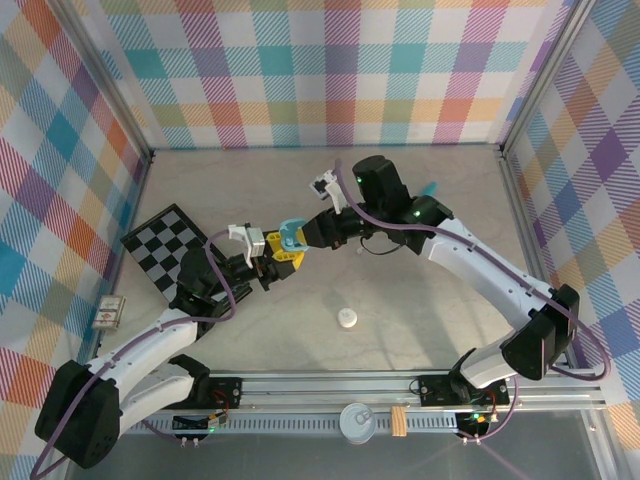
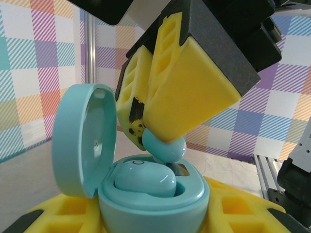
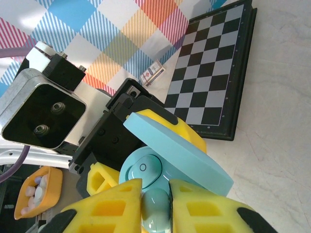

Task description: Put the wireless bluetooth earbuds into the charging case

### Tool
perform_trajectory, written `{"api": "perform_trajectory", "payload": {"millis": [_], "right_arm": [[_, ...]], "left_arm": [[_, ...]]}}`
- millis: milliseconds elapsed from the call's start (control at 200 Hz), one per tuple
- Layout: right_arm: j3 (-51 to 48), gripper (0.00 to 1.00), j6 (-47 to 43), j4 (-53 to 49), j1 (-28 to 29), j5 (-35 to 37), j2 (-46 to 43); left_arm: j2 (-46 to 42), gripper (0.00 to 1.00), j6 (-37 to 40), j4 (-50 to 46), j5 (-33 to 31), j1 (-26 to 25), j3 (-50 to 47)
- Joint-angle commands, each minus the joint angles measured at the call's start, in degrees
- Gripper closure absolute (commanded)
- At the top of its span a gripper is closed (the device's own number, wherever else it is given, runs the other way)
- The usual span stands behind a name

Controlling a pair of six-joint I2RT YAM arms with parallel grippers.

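— What does the right gripper point(image 2: 154, 136) hold?
— Its fingers are pressed together on a pale-blue earbud point(image 2: 165, 148); only the bud keeps them apart. The bud hangs just over the open case point(image 2: 155, 204). If it touches the rim, I cannot tell.
— And the left gripper point(image 1: 283, 260)?
— Its fingers are clamped on the sides of the case. It holds the case in the air over the middle of the table point(image 1: 420, 320), with the lid point(image 2: 82, 141) standing up. The other earbud point(image 2: 143, 177) lies in its well.
— So which step is this?
— I think it is the insertion of the second bud. The next move calls for a small descent into the free well, with the bud turned to fit. The fingers should part only when it sits.
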Motion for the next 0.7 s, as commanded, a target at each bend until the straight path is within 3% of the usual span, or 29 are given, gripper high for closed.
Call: {"api": "perform_trajectory", "payload": {"millis": [0, 695], "right_arm": [[-0.3, 0.79, 0.4, 0.8, 0.3, -0.1, 1.3], [0.6, 0.69, 0.7, -1.2, 0.2, 6.5, 0.2]], "left_arm": [[-0.4, 0.8, -0.6, 5.3, 1.6, 0.2, 1.6], [-0.9, 0.8, -1.2, 5.8, 1.9, 0.2, 1.2]]}}
